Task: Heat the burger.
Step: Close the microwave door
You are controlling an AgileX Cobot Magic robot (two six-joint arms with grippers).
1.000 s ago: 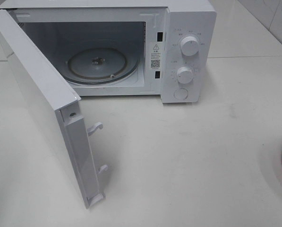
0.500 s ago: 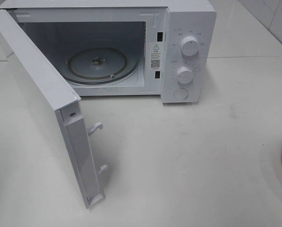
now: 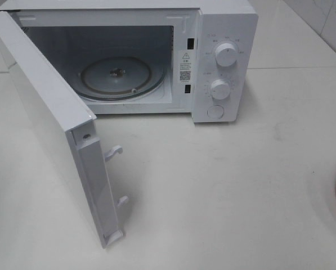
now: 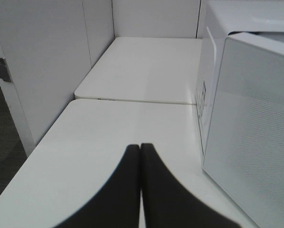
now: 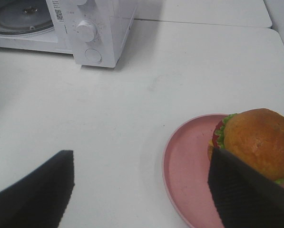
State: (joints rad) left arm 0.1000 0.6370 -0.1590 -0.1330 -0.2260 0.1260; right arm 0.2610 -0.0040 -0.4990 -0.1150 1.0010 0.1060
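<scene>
White worktop [image 3: 224, 185] with a microwave and a plate

We are looking at a pale worktop that is carrying a white microwave [image 3: 221, 62] toward its back, its door [image 3: 55, 135] swinging wide open over the surface and its glass turntable [image 3: 116, 76] showing inside. We are also seeing a round pink plate [image 5: 187, 166] sitting directly on the worktop well apart from the microwave, at the right edge of the high view.

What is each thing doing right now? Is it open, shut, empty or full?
Microwave: empty, only the glass turntable inside.
Door: swung wide open.
Burger: whole, sitting on the plate, not held.
Plate: on the table, holding the burger.
Left gripper: jaws shut, empty.
Right gripper: jaws open, above the plate.
</scene>
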